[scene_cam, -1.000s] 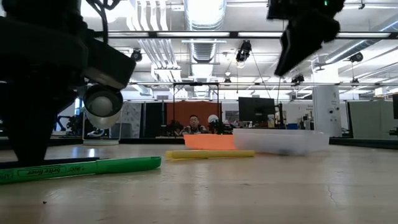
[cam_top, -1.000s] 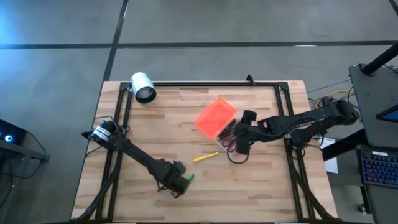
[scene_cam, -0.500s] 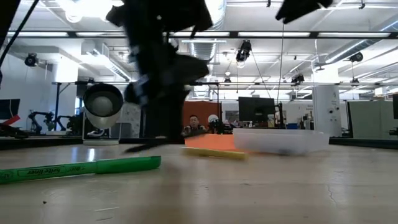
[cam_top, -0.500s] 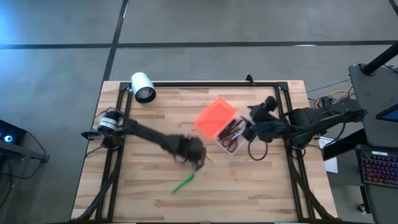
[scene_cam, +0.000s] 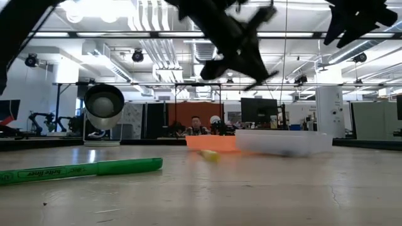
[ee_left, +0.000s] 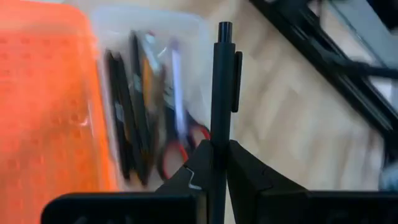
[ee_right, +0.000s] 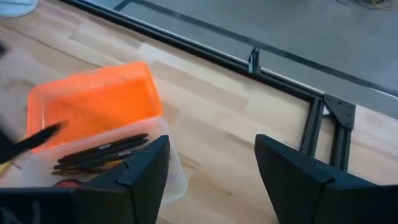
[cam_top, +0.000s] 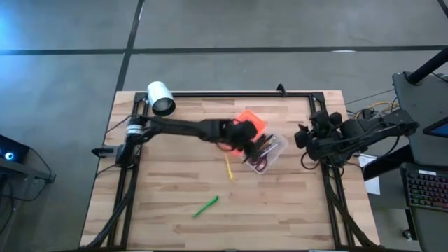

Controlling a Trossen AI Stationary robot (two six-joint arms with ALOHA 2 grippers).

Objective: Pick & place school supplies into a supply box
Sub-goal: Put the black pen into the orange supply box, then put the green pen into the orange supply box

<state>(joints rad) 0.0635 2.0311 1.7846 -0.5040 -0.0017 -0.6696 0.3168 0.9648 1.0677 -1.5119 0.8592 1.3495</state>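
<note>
- Looking down from the high view: the left gripper (cam_top: 246, 134) is over the box (cam_top: 264, 150), right by the orange lid (cam_top: 246, 122); the right gripper (cam_top: 306, 136) waits well off by the table's right edge, so the left arm is the nearer one; a yellow pen (cam_top: 228, 166) lies just beside the box, and a green marker (cam_top: 206, 206) lies well apart, near the front.
- Looking from the low view: the left arm hangs high above the box (scene_cam: 282, 140); the green marker (scene_cam: 78, 169) lies flat, close to the camera.
- Looking from the left wrist view: the left gripper (ee_left: 216, 163) pinches a black pen (ee_left: 221, 102); the pen's long side runs the same way as the pens in the box (ee_left: 180, 37), which sits right under it; I think it can just let go here.
- Looking from the right wrist view: the right gripper (ee_right: 211, 165) is spread wide and holds nothing; the box (ee_right: 171, 168) lies ahead of it.
</note>
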